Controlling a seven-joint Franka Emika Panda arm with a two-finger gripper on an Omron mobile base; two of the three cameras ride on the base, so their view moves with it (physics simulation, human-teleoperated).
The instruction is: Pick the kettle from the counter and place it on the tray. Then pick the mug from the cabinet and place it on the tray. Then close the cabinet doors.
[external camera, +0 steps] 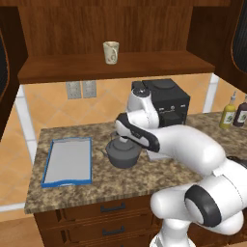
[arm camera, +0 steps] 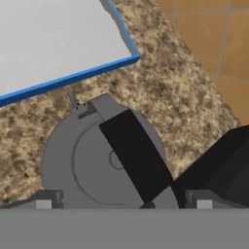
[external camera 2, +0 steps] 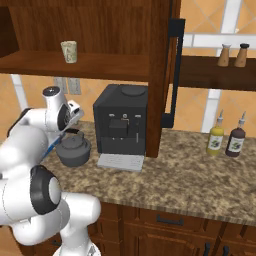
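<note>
Dark grey and squat, the kettle (external camera: pixel 123 153) sits on the brown speckled counter (external camera: pixel 159 171), just right of the tray (external camera: pixel 68 161) and left of the black coffee machine (external camera: pixel 164 103). From the hand view the kettle (arm camera: pixel 97 160) lies directly below the hand, its black handle (arm camera: pixel 135 154) crossing the lid and its spout aimed toward the tray's blue rim (arm camera: pixel 73 78). The gripper (external camera: pixel 126 140) hangs right above the kettle with its fingers spread wide, one fingertip (arm camera: pixel 44 199) on either side of the kettle body and nothing clasped between them. Whether the tips touch the kettle cannot be told. The tray is flat on the counter toward its left end, its light grey surface bare.

Up on the cabinet (external camera: pixel 116 67) shelf stands the cream mug (external camera: pixel 111 52), upright, above and slightly left of the kettle. The cabinet doors (external camera 2: pixel 161 75) stand swung out. Two sauce bottles, one yellow (external camera 2: pixel 216 137) and one dark (external camera 2: pixel 237 140), stand at the far right of the counter by the tiled wall, well apart from the kettle
</note>
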